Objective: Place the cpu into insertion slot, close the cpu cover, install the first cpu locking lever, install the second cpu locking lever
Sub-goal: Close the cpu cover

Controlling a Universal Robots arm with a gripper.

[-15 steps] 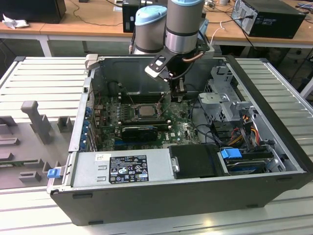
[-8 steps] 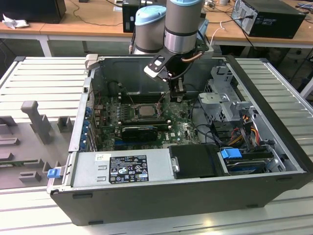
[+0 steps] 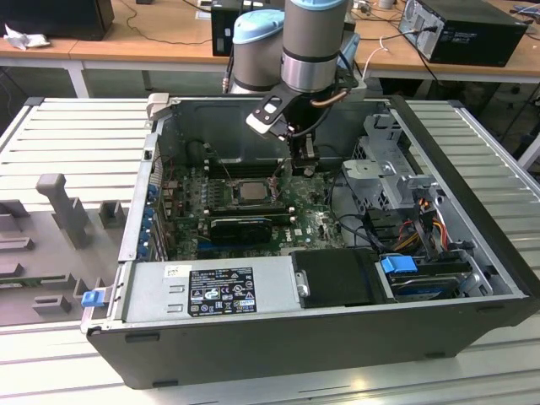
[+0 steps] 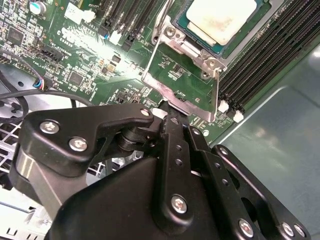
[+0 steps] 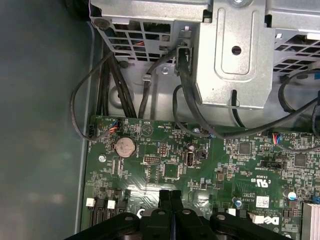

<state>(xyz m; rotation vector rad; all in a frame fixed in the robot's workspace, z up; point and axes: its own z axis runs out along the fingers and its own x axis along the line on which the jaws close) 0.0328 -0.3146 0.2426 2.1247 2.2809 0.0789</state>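
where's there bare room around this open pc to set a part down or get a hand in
Free: the ribbed table on the exterior view's right of the case, and a bare grey panel bordering the motherboard. Crowded: the drive cage with its cables, and around the cpu, where the gripper hangs.

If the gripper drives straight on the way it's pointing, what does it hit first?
Probably the open cpu cover: in the second wrist view the gripper ends at its free edge. Depth is unclear; it might land on the motherboard beside it.
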